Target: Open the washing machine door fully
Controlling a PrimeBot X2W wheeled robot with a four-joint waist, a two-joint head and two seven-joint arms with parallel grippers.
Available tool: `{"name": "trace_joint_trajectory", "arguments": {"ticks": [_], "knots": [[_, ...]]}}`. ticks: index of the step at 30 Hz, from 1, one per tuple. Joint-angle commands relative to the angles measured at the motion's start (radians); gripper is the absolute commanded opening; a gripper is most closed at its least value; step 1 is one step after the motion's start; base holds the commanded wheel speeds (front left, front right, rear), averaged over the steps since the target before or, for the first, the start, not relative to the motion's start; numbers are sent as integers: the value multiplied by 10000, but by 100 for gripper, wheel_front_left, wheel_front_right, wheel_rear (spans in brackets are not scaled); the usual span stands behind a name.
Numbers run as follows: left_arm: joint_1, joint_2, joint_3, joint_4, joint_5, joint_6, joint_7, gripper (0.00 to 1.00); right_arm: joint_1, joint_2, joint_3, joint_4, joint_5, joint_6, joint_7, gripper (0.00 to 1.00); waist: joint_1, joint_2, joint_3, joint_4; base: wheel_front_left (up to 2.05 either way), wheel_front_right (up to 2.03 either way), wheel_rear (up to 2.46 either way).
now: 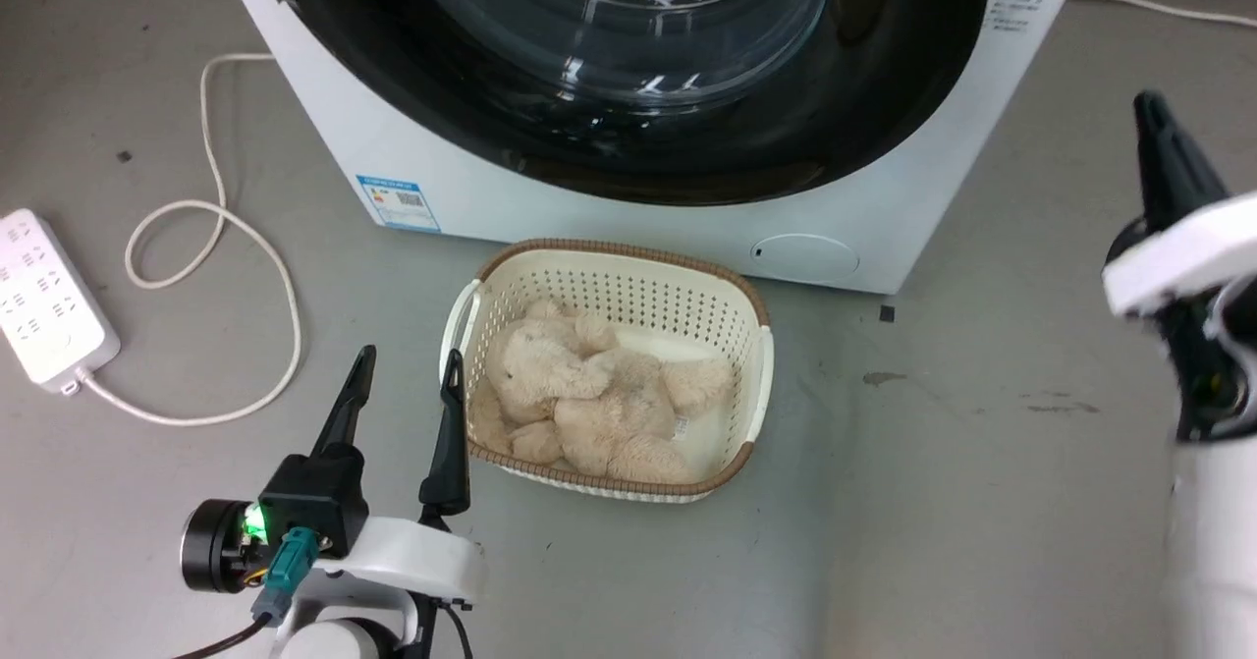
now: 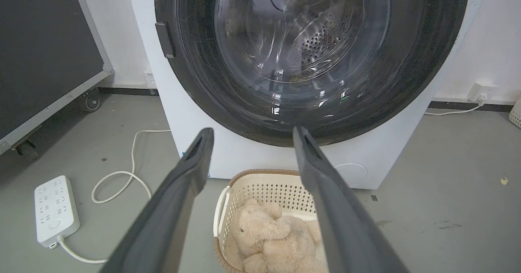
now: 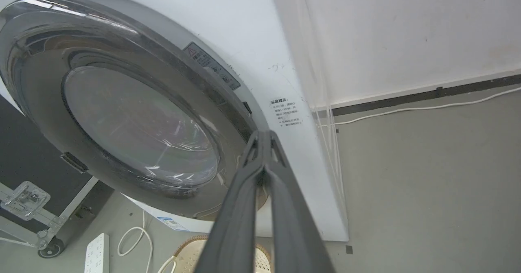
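Three views cover the scene. In the head view, the washing machine door (image 1: 884, 99) fills the top of the frame, its black ring set in the front of the white machine (image 1: 471, 178) and apparently closed. A cream basket (image 1: 758, 384) stands on the grey floor (image 1: 933, 492) just in front of the machine and holds a beige plush toy (image 1: 589, 394). The left jaws sit at the lower left, beside the basket, with both fingers (image 1: 349, 399) spread apart and nothing between them. A power strip (image 1: 44, 296) and its looped cable (image 1: 245, 247) lie further left. The right arm (image 1: 1178, 256) shows blurred at the right edge, well clear of the basket. In the left wrist view, the open fingers (image 2: 187, 175) point toward the lower edge of the door (image 2: 427, 61), without touching it; the steel drum (image 2: 321, 45) shows through the glass. In the right wrist view, the right jaws are closed tip to tip on nothing, the fingers (image 3: 240, 191) reaching up before the door's (image 3: 44, 102) lower right rim; contact cannot be determined.
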Motion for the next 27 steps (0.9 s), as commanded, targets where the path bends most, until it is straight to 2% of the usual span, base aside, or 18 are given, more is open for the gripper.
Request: {"name": "trace_joint_trajectory", "arguments": {"ticks": [1, 19, 27], "knots": [[-185, 3, -42, -53, -68, 31, -97, 100, -465, 31, -185, 213, 181, -4, 148, 0, -2, -1, 89, 71, 0, 0, 0], [-649, 3, -468, -265, -325, 228, -473, 100, -3813, -133, -2257, 2738, 1183, -5, 2942, 0, -2, -1, 1014, 732, 0, 0, 0], [-818, 3, -655, -399, -416, 333, -640, 100, -5372, -197, -3337, 3792, 1217, -6, 4175, 0, -2, -1, 1416, 992, 0, 0, 0]]}}
